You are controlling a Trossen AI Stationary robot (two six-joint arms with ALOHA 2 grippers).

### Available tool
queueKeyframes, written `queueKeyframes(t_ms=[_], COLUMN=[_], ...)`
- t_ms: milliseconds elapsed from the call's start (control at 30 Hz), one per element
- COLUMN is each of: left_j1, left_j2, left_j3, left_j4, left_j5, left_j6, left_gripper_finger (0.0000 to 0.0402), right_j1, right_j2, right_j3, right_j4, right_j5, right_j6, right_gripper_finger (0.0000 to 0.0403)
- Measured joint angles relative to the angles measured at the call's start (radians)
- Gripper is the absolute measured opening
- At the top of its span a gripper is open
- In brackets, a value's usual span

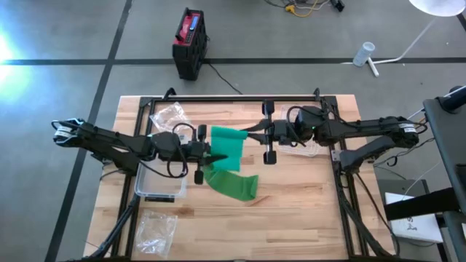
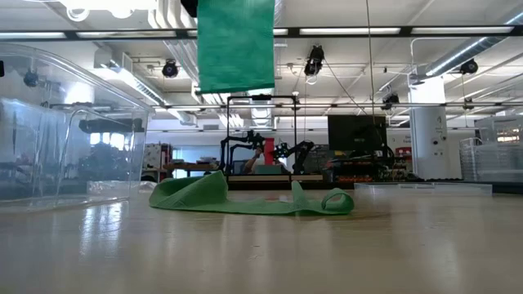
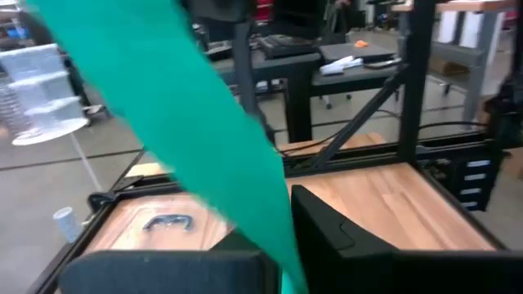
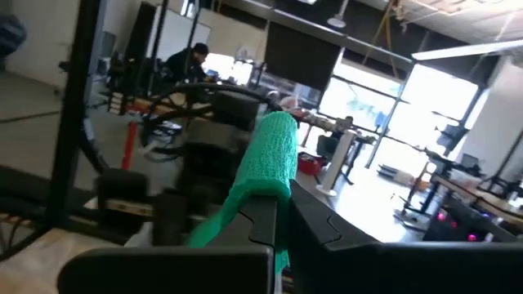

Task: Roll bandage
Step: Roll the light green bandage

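Overhead, a green bandage (image 1: 226,156) hangs stretched between two dark robot arms above the middle of a pale wooden desk (image 1: 291,211). The left end effector (image 1: 212,157) is clenched on the strip partway along, and the right end effector (image 1: 256,135) is clenched on the upper end, where the right wrist camera shows the bandage (image 4: 265,159) already gathered into a small roll between its fingers. The loose tail hangs down well clear of the desk, and a separate green cloth lies rumpled on the desk. Judging by how it hangs, the bandage is light, limp cloth, likely a little clingy and not fragile; it would sag and twist if slack, so it looks best held at the rolled end and pinched flat across its width farther down, kept gently taut. The desk is smooth, varnished butcher-block framed by black metal rails. A clear plastic container (image 1: 160,185) sits under the left arm, with clear plastic bags (image 1: 155,229) nearby. Beyond the desk is a bright workshop with a grey floor, shelving, monitors, and a person seated far off.
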Motion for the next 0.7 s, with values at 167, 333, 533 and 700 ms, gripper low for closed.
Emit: queueKeyframes(t_ms=[167, 333, 533, 700], left_j1=[-0.015, -0.043, -0.067, -0.061], left_j2=[0.001, 0.002, -0.014, -0.028], left_j3=[0.000, 0.000, 0.000, 0.000], left_j4=[0.001, 0.031, 0.117, 0.249], left_j5=[0.021, 0.058, 0.101, 0.101], left_j6=[0.000, 0.006, 0.012, -0.060], left_gripper_finger=[0.0002, 0.0001, 0.0000, 0.0000], right_j1=[-0.033, -0.070, -0.086, -0.086], right_j2=[0.005, 0.016, 0.031, 0.049], right_j3=[0.000, 0.000, 0.000, -0.004], right_j4=[-0.001, -0.013, -0.060, -0.090], right_j5=[0.040, 0.048, 0.046, 0.042], right_j6=[0.003, -0.014, -0.061, -0.083], right_gripper_finger=[0.0003, 0.0003, 0.0003, 0.0003])
